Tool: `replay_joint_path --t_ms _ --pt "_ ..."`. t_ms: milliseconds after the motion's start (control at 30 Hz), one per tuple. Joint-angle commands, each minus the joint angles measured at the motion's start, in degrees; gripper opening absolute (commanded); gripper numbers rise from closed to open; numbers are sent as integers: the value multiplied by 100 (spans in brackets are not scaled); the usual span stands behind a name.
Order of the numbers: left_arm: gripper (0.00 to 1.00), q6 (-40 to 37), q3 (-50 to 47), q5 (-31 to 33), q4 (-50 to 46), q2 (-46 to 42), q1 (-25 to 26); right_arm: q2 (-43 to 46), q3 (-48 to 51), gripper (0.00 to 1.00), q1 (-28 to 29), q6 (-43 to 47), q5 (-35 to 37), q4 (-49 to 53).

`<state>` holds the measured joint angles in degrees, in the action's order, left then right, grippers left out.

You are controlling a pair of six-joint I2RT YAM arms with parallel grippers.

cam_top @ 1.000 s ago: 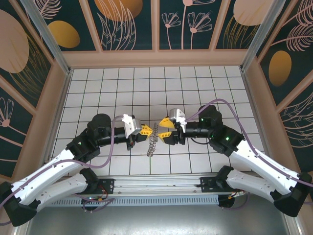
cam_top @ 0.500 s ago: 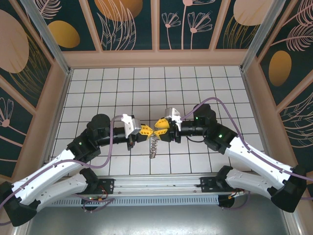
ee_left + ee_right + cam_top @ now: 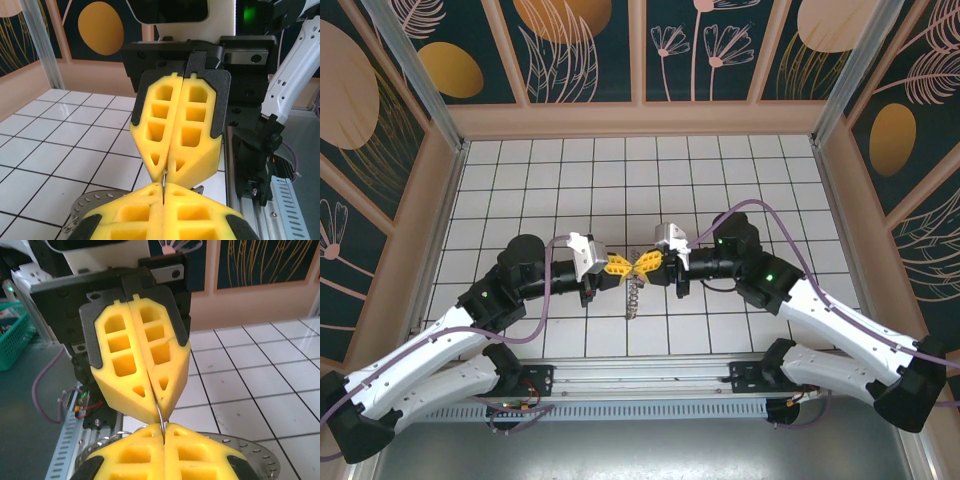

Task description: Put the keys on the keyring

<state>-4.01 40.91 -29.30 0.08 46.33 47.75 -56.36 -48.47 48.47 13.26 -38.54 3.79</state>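
Note:
My left gripper [image 3: 624,268] and right gripper [image 3: 646,266] meet tip to tip above the middle of the tiled table. Both are shut on the same thin wire keyring [image 3: 164,178], which bridges the small gap between the yellow fingertips. In the right wrist view the keyring [image 3: 160,415] runs from my own shut jaws [image 3: 163,429] up into the left gripper's [image 3: 159,410]. A silvery chain-like string [image 3: 633,294] hangs below the two tips. I cannot tell the keys apart from it. A grey perforated metal disc [image 3: 250,450] shows under the jaws.
The white tiled table [image 3: 620,180] is walled by wooden panels and aluminium posts. A metal rail [image 3: 640,380] runs along the near edge between the arm bases. Coiled wire loops [image 3: 102,440] show beside the right gripper's fingers.
My right gripper has moved left to meet the left gripper's tips and has shut on the ring. The left gripper has stayed shut in place.

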Motion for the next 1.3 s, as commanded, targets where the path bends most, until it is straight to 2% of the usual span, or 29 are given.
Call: replay_joint_path --t_ms 0,133,367,600,633,833,933,1000,1100,1267 --pt "1 -150 329 29 -339 74 49 -215 -561 0 5 353 477 804" --pt "7 -400 641 249 -1087 389 50 -502 -1115 0 27 681 724 1715" --pt "6 -608 770 177 -1580 776 45 -827 -1590 0 297 821 1057 2377" --pt "3 -574 669 -14 -1427 868 49 -1279 -1987 0 603 986 1376 2757" --pt "0 -564 655 -56 -1402 876 42 -1283 -2014 0 612 1003 1391 2750" --pt "0 -142 323 -361 -744 543 49 -1022 -1828 1 612 894 1477 2450" --pt "0 180 138 -458 -212 225 47 -733 -1448 23 603 732 1481 2051" --pt "0 382 21 -502 168 48 45 -513 -1155 31 602 604 1473 1727" --pt "0 578 -151 -482 638 -122 47 -193 -779 34 580 437 1446 1330" --pt "0 845 -387 -593 1327 -202 50 226 -315 32 475 186 1210 684"
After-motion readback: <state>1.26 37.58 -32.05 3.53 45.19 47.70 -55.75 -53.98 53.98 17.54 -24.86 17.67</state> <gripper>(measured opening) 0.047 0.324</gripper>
